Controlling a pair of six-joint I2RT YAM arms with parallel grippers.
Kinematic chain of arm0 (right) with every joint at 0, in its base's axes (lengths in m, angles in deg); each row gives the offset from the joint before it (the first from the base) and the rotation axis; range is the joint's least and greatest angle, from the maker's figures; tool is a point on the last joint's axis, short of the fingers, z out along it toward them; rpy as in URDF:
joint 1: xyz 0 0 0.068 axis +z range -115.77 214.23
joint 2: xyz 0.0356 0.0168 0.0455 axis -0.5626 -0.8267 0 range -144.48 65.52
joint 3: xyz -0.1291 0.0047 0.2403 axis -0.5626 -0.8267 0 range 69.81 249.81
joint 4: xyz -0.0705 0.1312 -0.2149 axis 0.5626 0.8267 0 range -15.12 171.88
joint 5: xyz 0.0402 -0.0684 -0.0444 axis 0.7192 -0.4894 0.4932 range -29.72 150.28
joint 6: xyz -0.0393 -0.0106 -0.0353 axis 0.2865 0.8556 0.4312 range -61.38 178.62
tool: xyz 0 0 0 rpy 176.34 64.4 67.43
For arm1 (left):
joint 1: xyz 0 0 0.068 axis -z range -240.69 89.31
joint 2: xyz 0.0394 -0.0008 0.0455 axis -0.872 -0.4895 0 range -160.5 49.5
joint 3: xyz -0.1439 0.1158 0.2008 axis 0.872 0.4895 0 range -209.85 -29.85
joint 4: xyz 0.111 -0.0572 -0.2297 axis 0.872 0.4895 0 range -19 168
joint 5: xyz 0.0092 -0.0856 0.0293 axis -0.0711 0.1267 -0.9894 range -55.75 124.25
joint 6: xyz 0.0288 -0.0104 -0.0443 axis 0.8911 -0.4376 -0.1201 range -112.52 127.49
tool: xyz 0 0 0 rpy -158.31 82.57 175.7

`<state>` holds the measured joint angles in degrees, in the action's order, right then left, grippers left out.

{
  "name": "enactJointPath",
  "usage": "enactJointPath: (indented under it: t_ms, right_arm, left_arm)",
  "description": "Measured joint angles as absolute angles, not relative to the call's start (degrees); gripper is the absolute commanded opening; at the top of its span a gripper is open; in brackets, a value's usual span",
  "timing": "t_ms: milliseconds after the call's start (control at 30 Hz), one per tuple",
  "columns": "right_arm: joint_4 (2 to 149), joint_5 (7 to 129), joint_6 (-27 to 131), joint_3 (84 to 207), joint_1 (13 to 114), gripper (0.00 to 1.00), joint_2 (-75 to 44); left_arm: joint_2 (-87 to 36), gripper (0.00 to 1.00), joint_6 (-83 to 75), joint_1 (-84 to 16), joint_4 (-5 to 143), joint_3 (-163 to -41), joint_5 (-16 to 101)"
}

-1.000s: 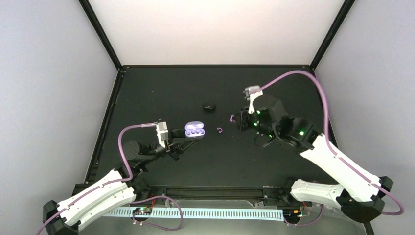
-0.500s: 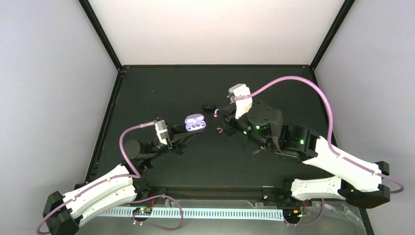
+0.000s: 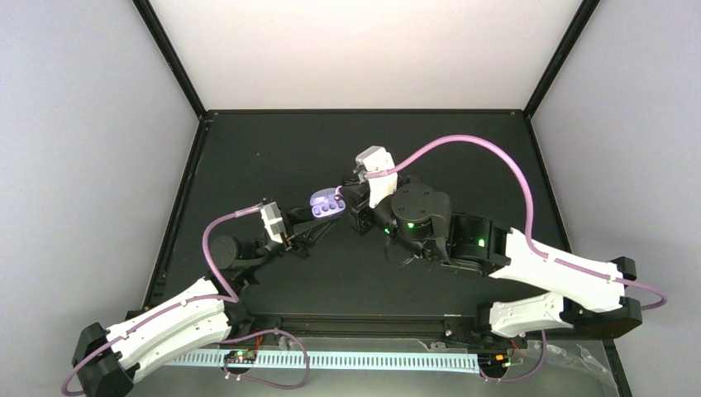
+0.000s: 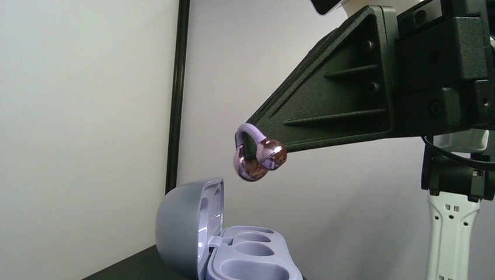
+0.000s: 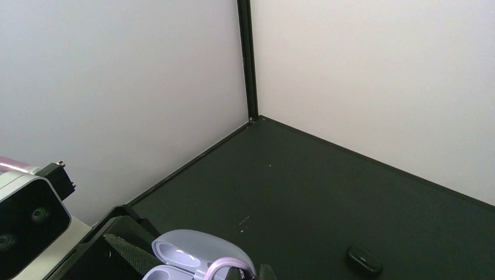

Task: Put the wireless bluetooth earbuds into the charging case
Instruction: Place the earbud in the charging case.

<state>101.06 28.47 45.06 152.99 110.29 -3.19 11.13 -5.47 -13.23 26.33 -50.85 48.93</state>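
The charging case [image 3: 327, 204] is pale lavender and stands open, its lid [image 4: 185, 224] up and its wells [image 4: 252, 249] empty. My left gripper [image 3: 323, 215] is shut on the case; one of its ribbed fingers [image 5: 124, 253] shows beside it. My right gripper [image 3: 351, 201] is shut on one earbud [image 4: 257, 158], a glossy purple clip-shaped piece rather than black, held just above the case and apart from it. The earbud's loop [image 5: 226, 266] shows at the bottom of the right wrist view. The second earbud is hidden, likely under the right arm.
A small black oval piece [image 5: 362, 259] lies on the black tabletop [image 3: 273, 149] beyond the case. White walls and black corner posts [image 5: 248, 58] close in the table.
My right arm has swung left with the earbud, from the table's right middle to just over the case. My left gripper has carried the case a little farther from the arm bases.
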Motion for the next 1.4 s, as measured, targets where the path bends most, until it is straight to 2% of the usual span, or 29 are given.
enactJointPath:
  t_ms: [1400]
  right_arm:
    - [101.6,24.5,42.6,156.3,111.1,0.01,-9.8]
  left_arm:
    - [13.3,0.01,-5.0,-12.8,27.7,-50.9,42.0]
